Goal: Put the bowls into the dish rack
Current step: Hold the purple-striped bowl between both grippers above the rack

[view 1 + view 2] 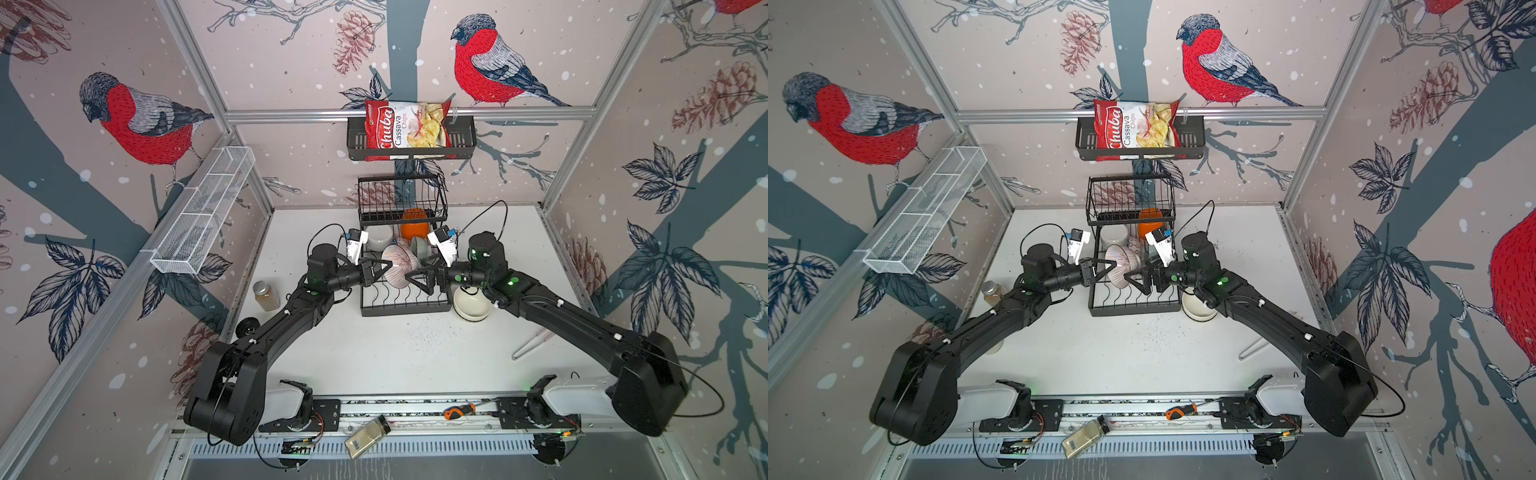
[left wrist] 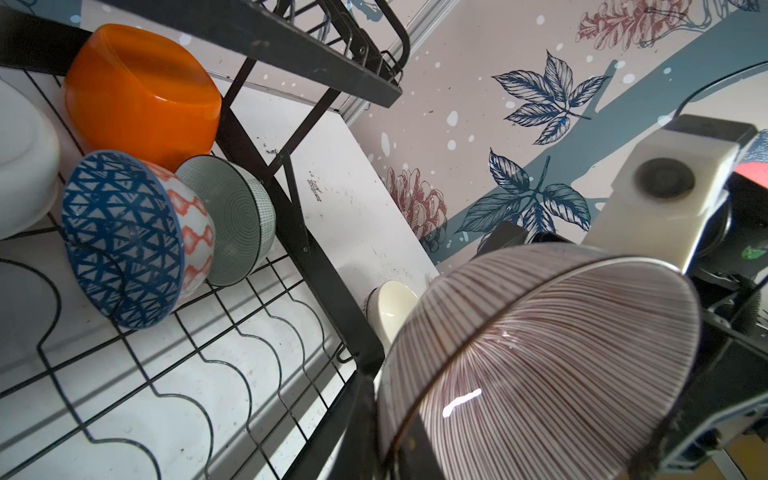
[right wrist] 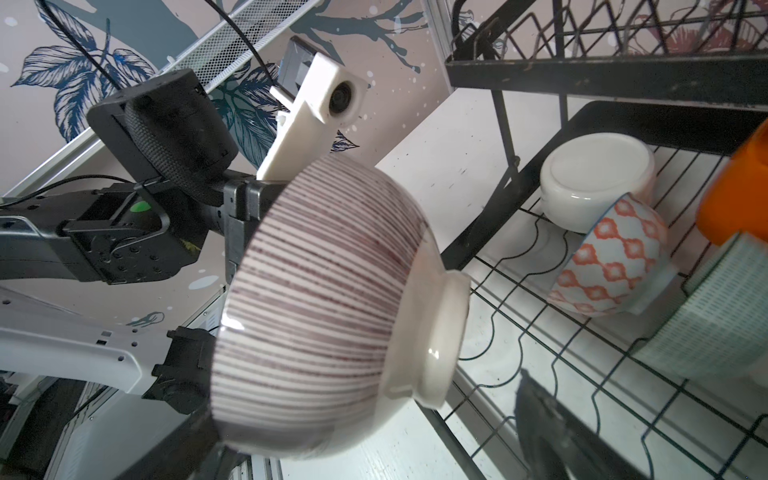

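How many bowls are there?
6. In the black wire dish rack: orange plastic bowl, white bowl, blue-and-red patterned bowl, mint-green bowl. Left gripper holds the brown-striped bowl; a cream bowl stands beside the rack. More may be hidden.

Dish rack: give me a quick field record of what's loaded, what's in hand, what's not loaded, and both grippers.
loaded: orange bowl, white bowl upside down, patterned bowl, mint-green bowl, on the dish rack lower grid
held: striped bowl, tipped on its side above the grid
left gripper: shut on striped bowl rim
right gripper: open, by the bowl's foot
not loaded: cream bowl on the table beside the rack
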